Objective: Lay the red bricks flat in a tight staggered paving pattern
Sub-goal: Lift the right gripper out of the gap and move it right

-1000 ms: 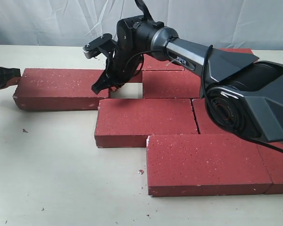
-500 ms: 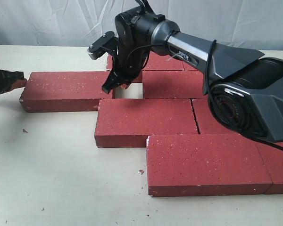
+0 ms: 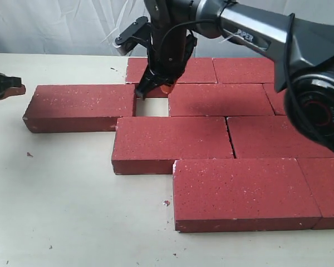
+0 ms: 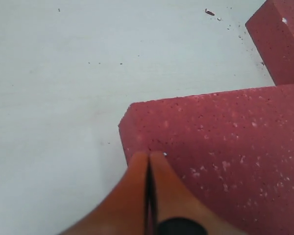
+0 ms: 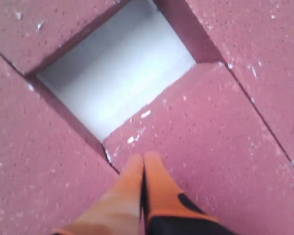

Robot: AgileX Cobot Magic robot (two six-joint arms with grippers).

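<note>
Red bricks (image 3: 172, 144) lie flat; left hand (image 4: 149, 159) pressed together; right hand (image 5: 143, 161) too, seemingly beside a gap (image 5: 117, 73).

Rough, matt, white-flecked red bricks (image 3: 200, 139) lie on a smooth, pale table (image 3: 61, 194).
</note>
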